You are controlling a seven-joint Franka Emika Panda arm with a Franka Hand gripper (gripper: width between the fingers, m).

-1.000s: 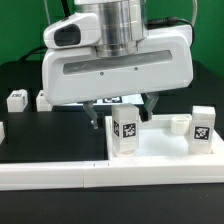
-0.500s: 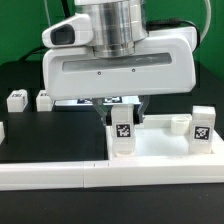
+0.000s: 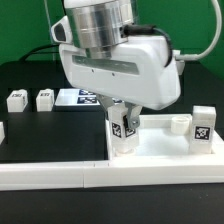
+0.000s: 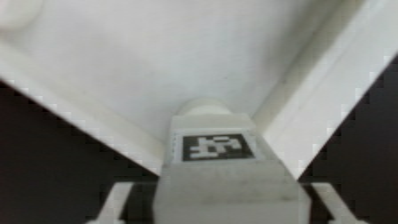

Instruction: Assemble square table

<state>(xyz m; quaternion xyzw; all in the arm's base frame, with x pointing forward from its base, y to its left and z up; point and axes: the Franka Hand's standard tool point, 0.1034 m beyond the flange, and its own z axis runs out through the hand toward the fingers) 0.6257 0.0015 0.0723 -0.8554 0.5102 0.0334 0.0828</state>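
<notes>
Gripper (image 3: pixel 121 122) clamped on one tilted leg (image 3: pixel 122 140) within the table top (image 3: pixel 160 148).
Inside the top's raised rim are two legs: the held one; a second leg (image 3: pixel 203 125) upright at three o'clock; outside, at ten o'clock, a third leg (image 3: pixel 44 99) and fourth leg (image 3: pixel 15 99) sit on the black table (image 3: pixel 50 130); four in all.

In the exterior view the arm's housing (image 3: pixel 120 60) is cut off at twelve o'clock. It covers most of the marker board (image 3: pixel 68 97) and the head of the leg (image 3: pixel 122 145) under the gripper (image 3: pixel 122 122). The square table top (image 3: pixel 160 152) runs off at three o'clock, and a white piece (image 3: pixel 2 131) is clipped at nine. The wrist view is slightly soft, but the tag (image 4: pixel 215 147) on the leg is clear.
</notes>
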